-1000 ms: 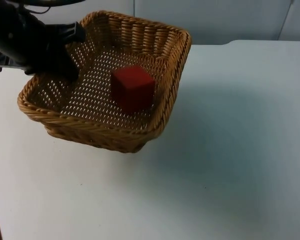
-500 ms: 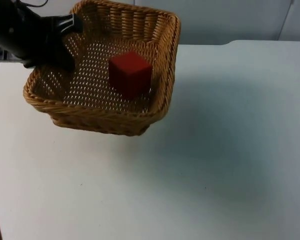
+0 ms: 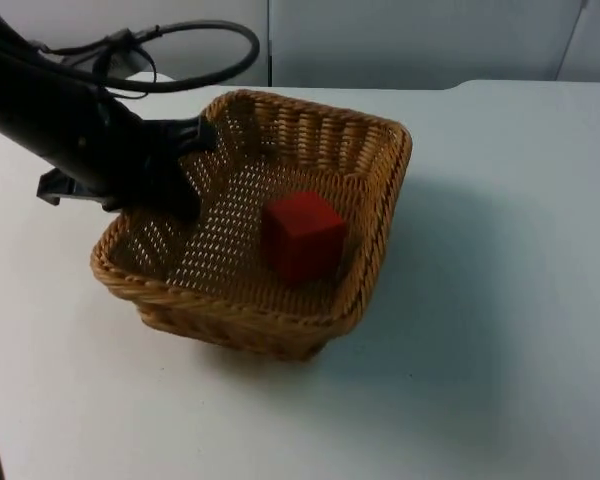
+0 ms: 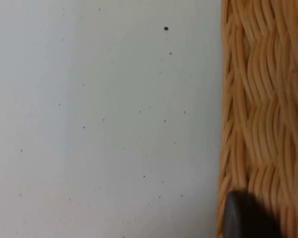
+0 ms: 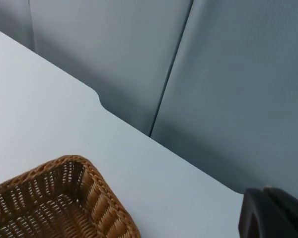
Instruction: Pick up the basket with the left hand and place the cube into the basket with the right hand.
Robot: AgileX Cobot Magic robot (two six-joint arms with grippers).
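One basket point(image 3: 375, 225) (wicker), one cube point(image 3: 302, 235)

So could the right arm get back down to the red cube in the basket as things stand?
Probably yes. The red cube sits in the open-topped basket, nothing over it. The left gripper clamps the rim on the far side from the right arm. The right gripper waits off by the partition wall.

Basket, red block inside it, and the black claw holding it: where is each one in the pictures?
basket point(image 3: 385, 200): top view, on its right wall.
cube point(image 3: 302, 235): top view, on its front face.
left end effector point(image 3: 176, 168): top view, at the basket's left rim.
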